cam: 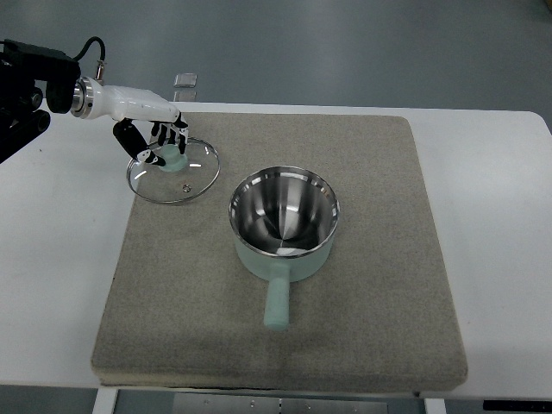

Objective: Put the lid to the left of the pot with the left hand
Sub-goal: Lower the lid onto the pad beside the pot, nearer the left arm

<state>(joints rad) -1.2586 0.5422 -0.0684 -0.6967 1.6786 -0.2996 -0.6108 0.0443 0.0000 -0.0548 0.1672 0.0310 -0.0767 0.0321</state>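
A mint-green pot (284,224) with a shiny steel inside stands open on the grey mat (371,285), its handle pointing toward the near edge. A round glass lid (185,177) with a metal rim lies up and to the left of the pot, at the mat's far left part. My left hand (159,138) comes in from the left edge and its fingers are curled over the lid's mint-green knob (174,159). The lid looks slightly tilted, close to the mat. The right arm is out of view.
The mat lies on a white table (492,198). A small clear block (186,82) sits at the table's far edge, behind the hand. Grey floor lies beyond the table.
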